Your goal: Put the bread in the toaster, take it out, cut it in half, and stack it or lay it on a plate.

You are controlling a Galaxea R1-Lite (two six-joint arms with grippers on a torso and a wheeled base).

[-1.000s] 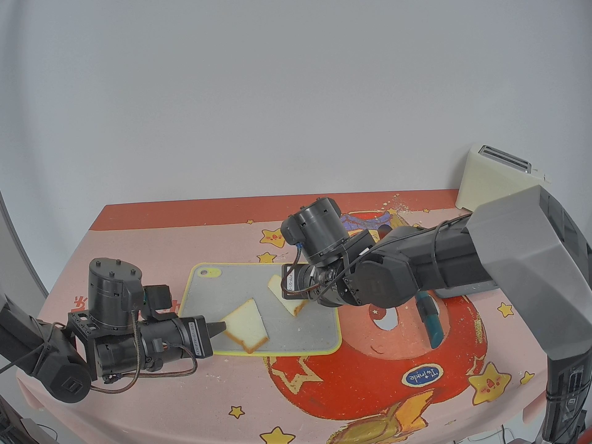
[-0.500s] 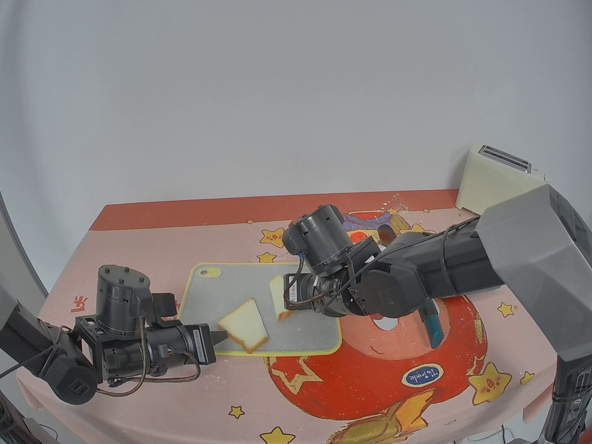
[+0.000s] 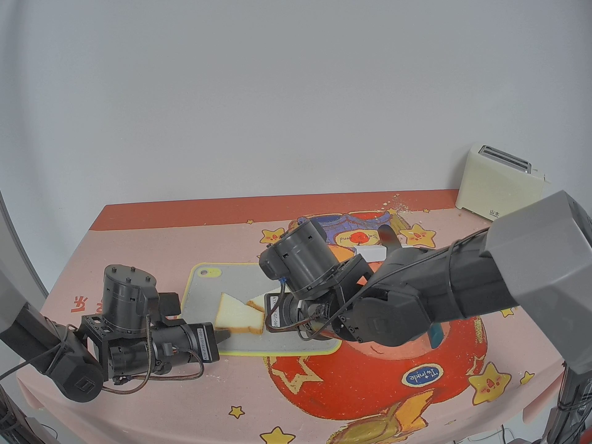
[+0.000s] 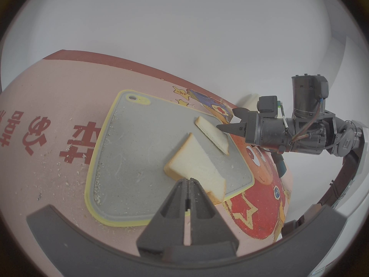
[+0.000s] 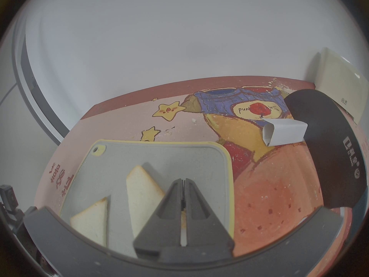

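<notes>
Right pincer (image 4: 227, 128) touches the far bread half (image 4: 212, 134), seemingly to stack it; left pincer (image 4: 188, 182), closed and empty, sits just beside the near bread half (image 4: 195, 165), probably bracing it.

Board (image 3: 206, 291): on counter (image 3: 154, 235), left of centre.
Left half (image 3: 237, 317), right half (image 5: 144, 195): side by side on board.
Knife (image 5: 330, 147): right of board.
Toaster (image 3: 499, 183): far right corner.

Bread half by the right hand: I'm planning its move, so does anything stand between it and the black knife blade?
A white folded card lies at the black knife blade's edge facing the cutting board; the bread half by the right hand may have to clear it. The right wrist view shows nothing else between them.
</notes>
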